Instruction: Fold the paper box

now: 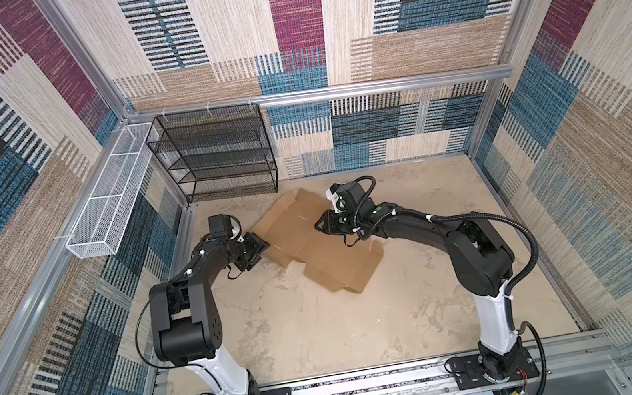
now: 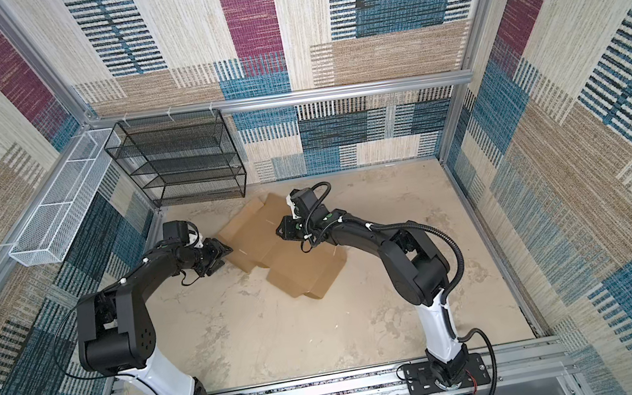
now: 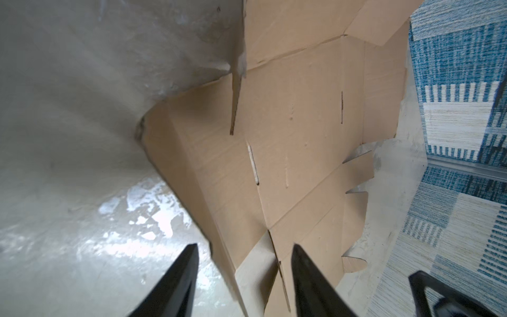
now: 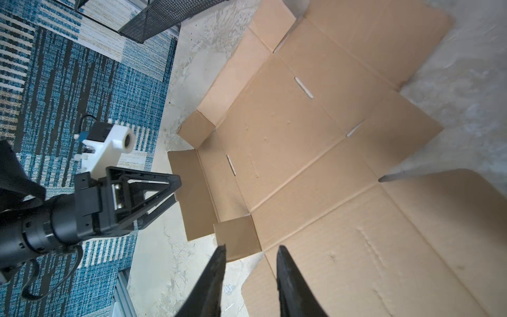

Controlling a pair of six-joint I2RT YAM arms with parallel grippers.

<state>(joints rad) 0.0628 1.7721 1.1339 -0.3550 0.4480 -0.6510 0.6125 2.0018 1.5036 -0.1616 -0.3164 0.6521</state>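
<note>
- Box [image 1: 302, 230]: flat sheet of plain brown corrugated cardboard, creased and slitted, lying on the mottled worktop [image 1: 326, 340] between my hands.
- Left hand [image 3: 244, 247]: spread, straddling a raised flap edge.
- Right hand [image 4: 251, 248]: partly spread above a small square flap.

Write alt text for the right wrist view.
A brown paper box, an unfolded die-cut sheet with one side's narrow flaps raised, lies on the pale table. The right gripper hangs open over one corner flap, and the left gripper reaches toward a raised flap, with the blue patterned wall behind it.
</note>
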